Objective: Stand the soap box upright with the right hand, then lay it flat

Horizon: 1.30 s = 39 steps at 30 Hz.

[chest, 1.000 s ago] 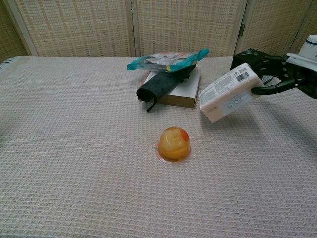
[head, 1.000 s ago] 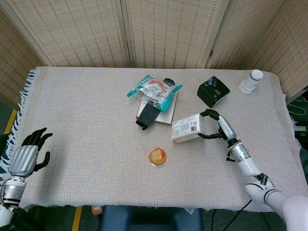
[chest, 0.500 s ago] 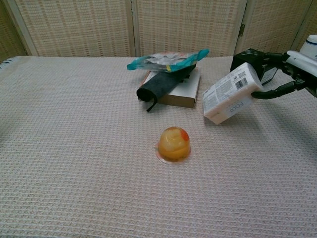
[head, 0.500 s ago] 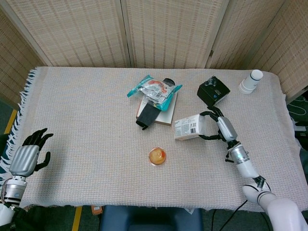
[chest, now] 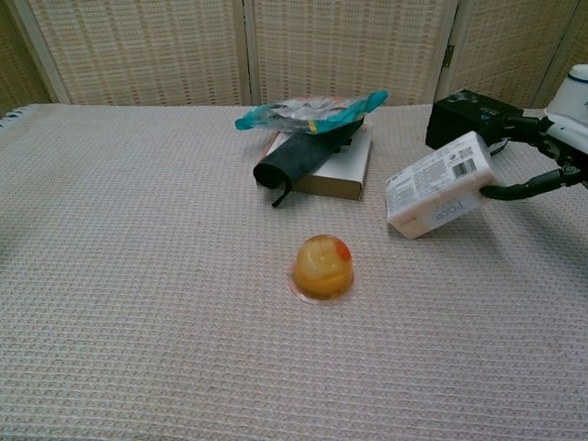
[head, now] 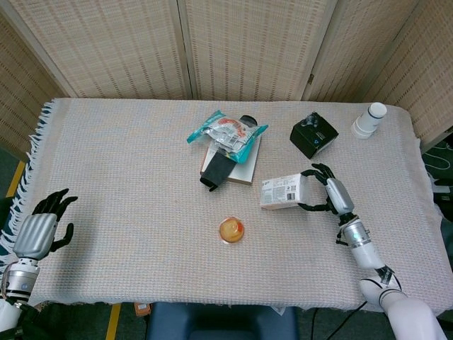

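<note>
The white soap box (head: 284, 192) (chest: 439, 185) is tilted, its left lower corner on or just above the cloth, right end raised. My right hand (head: 330, 194) (chest: 542, 158) grips its right end, black fingers above and below it. My left hand (head: 44, 227) hangs open over the table's near left corner, holding nothing; the chest view does not show it.
An orange jelly cup (head: 232, 230) (chest: 322, 266) sits left of and nearer than the box. Behind lie a book with a black roll and teal packet (head: 226, 134) (chest: 310, 112). A black box (head: 313, 134) (chest: 465, 117) and a white bottle (head: 369, 120) stand at the back right.
My right hand has drawn the soap box toward me and to the right, lowering it toward the cloth at a flatter tilt. The left hand has not moved.
</note>
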{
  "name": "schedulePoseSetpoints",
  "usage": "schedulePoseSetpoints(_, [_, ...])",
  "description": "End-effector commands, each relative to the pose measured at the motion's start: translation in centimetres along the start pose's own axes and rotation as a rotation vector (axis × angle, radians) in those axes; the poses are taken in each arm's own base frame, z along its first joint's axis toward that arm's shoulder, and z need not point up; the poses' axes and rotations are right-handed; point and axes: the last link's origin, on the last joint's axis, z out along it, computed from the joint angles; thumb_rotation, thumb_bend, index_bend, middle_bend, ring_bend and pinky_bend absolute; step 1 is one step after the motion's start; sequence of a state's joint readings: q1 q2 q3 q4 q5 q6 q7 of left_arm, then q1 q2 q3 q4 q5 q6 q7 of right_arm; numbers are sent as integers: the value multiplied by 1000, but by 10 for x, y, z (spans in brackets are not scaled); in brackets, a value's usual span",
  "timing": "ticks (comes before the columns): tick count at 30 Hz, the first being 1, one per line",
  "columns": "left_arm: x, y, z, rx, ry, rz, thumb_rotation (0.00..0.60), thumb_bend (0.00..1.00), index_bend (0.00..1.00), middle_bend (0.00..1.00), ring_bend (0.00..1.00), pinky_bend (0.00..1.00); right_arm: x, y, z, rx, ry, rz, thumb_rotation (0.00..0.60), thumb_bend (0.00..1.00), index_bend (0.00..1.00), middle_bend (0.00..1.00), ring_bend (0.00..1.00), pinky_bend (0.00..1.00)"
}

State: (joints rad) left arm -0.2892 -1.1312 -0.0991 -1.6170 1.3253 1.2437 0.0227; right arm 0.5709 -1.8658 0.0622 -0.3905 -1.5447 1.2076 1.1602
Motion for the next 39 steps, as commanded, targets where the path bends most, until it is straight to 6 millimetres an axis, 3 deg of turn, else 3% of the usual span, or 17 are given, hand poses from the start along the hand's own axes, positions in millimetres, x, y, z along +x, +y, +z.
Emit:
schedulePoseSetpoints(1, [0,0,0,0,0,0,600,542,162,0,0,114,2,4,-2,-16,-7,-10,600,401,500,452,253,0])
schedulePoseSetpoints(10, [-1,2,-1,-9,-7,3,600,544,161,0,0,114,14,14,0,-96,-77,-111,600,398,442,452,226,0])
schedulePoseSetpoints(13, [-1,2,-1,-7,-8,6,600,543,161,0,0,115,17,14,2,-116,-100,-128,600,333,390,445,193,0])
schedulePoseSetpoints(18, [-1,3,-1,-10,-9,8,600,542,162,0,0,114,21,13,2,-155,-135,-143,600,172,256,364,137,0])
schedulePoseSetpoints(27, [-2,4,-1,-11,-10,12,600,543,161,0,0,114,25,10,1,-228,-203,-177,600,90,54,177,28,0])
schedulePoseSetpoints(35, [-2,4,-1,-13,-13,16,600,543,162,0,0,114,28,-2,-6,-236,-244,-210,600,71,0,98,0,0])
schedulePoseSetpoints(39, [-2,4,-2,-11,-9,13,600,542,161,0,0,114,40,-19,-18,-197,-221,-197,600,61,0,58,0,0])
